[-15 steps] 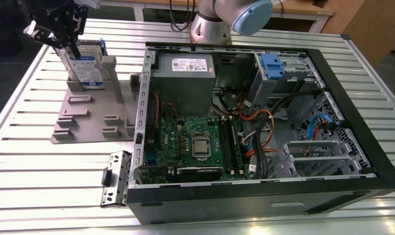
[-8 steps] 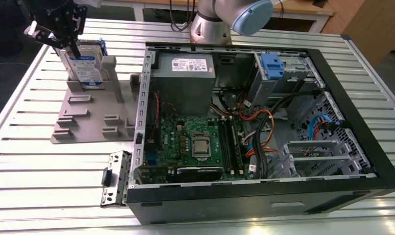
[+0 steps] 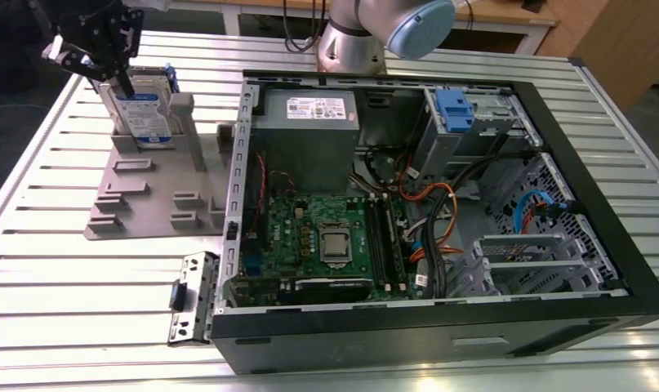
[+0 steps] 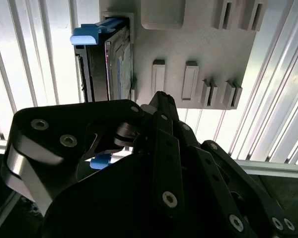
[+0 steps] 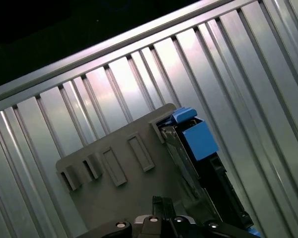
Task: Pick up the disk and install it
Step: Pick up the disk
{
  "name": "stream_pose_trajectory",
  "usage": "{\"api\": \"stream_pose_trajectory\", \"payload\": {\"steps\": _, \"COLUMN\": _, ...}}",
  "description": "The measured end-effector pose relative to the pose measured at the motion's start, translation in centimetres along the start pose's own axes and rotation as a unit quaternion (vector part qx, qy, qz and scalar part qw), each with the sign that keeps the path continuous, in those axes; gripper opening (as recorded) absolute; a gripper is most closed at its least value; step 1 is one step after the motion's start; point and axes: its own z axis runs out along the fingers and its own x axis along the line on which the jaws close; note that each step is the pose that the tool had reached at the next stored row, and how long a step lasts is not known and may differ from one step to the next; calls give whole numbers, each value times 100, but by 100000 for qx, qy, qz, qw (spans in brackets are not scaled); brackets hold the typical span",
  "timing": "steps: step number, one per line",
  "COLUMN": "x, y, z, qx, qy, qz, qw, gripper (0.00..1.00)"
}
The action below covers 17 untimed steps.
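- Gripper (image 3: 120, 80) points straight down at the exterior view's upper left. It is at the top edge of the disk (image 3: 144, 110), shut on nothing.
- The disk stands upright on edge in a slot of the grey holder (image 3: 144, 192).
- The exterior view shows the disk's labelled face. The second wrist view looks past the black gripper links at the disk (image 4: 111, 64) edge-on, with a blue caddy tab at each end.
- The first wrist view shows a blue caddy corner of the disk (image 5: 198, 141) and the holder's (image 5: 104, 198) small slots.
- The holder lies on the slatted table (image 3: 46, 269), just beside the open computer case (image 3: 590, 269). An arm joint (image 3: 384, 24) rises behind the case.
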Motion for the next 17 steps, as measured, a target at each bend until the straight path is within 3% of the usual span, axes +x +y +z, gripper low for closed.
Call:
{"api": "stream_pose_trajectory", "payload": {"steps": 8, "x": 0, "y": 0, "z": 0, "qx": -59, "qy": 51, "qz": -2122, "qw": 99977, "gripper": 10}}
{"api": "stream_pose_trajectory", "payload": {"steps": 17, "x": 0, "y": 0, "z": 0, "qx": -123, "qy": 101, "qz": -4561, "qw": 99896, "gripper": 10}}
